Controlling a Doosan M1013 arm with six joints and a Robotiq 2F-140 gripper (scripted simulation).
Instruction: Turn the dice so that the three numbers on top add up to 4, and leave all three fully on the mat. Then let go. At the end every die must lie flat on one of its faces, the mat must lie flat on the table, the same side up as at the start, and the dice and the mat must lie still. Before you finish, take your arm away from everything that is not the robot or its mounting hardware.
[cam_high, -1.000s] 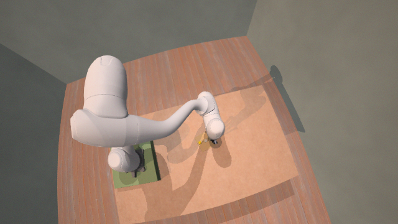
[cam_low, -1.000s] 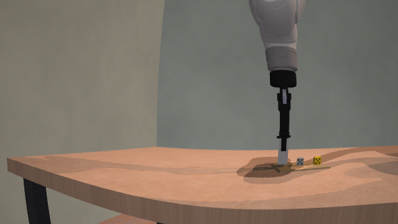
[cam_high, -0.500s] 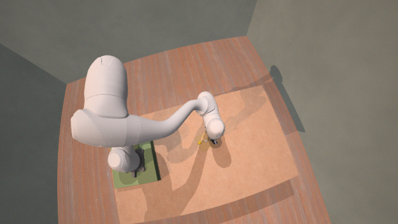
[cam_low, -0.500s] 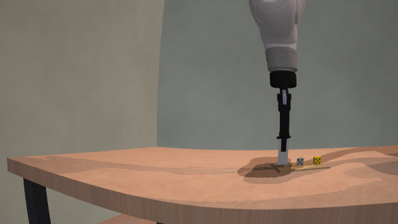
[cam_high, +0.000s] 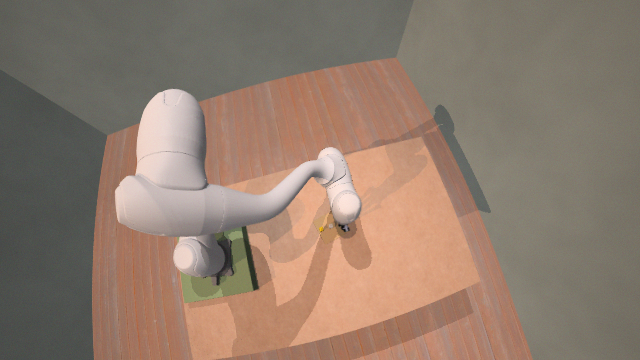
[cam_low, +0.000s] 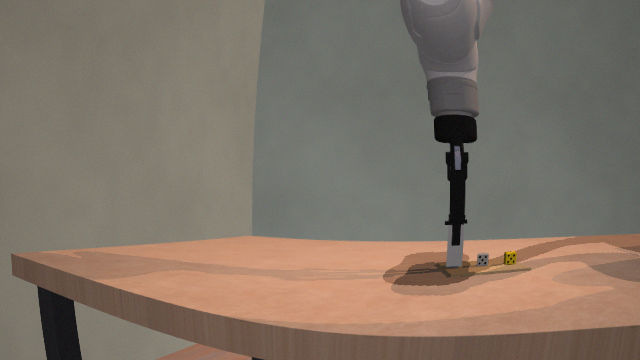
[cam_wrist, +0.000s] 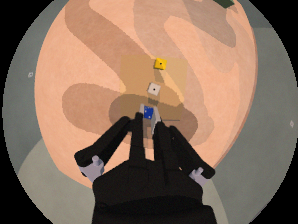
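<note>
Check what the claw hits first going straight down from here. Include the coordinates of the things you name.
The mat (cam_high: 327, 238) (cam_low: 500, 271) (cam_wrist: 131, 75), most likely: the claw (cam_high: 345, 228) (cam_low: 454, 266) (cam_wrist: 147, 111) points down with the blue die (cam_wrist: 148, 112) between its fingers; the die may touch first, or already rest there.

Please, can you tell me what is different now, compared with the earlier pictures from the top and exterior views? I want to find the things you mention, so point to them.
Little visibly changed. The gripper (cam_low: 454, 266) (cam_wrist: 147, 111) stands slightly lower, and the white die (cam_high: 330, 226) (cam_low: 482, 259) (cam_wrist: 154, 89) and the yellow die (cam_high: 321, 229) (cam_low: 510, 258) (cam_wrist: 160, 64) stay where they were. For the blue die (cam_wrist: 148, 112) I cannot tell, because no earlier picture shows it clearly.
</note>
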